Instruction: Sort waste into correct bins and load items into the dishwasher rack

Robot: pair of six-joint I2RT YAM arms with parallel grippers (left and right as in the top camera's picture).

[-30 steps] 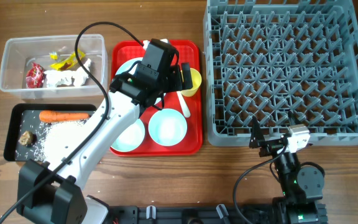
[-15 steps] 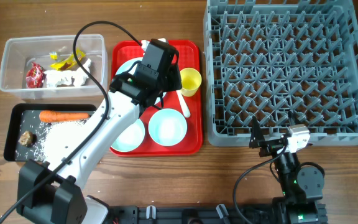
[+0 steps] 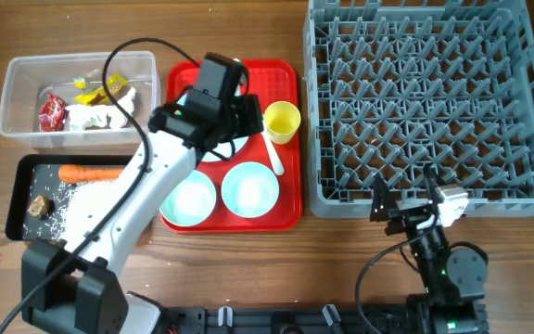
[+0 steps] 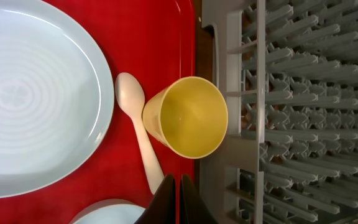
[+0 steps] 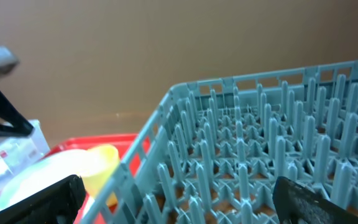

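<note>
My left gripper (image 3: 251,119) hangs shut and empty above the red tray (image 3: 286,209); in the left wrist view its tips (image 4: 178,186) meet just below the yellow cup (image 4: 188,118) (image 3: 281,121), beside the white spoon (image 4: 138,137) (image 3: 274,158). The light blue plate (image 4: 36,93) lies left of the cup, mostly under my arm in the overhead view. Two bowls (image 3: 193,198) (image 3: 250,188) sit at the tray's front. The grey dishwasher rack (image 3: 425,102) (image 5: 260,143) stands to the right. My right gripper (image 3: 406,209) (image 5: 179,205) rests open before the rack.
The clear tub (image 3: 17,93) holds red and yellow wrappers (image 3: 52,113) and white tissue (image 3: 100,116). The black tray (image 3: 21,181) holds a carrot (image 3: 95,173), rice (image 3: 91,209) and a brown lump (image 3: 37,206).
My left gripper has shut on nothing beside the yellow cup, which stays on the red tray. The right arm has barely moved.
</note>
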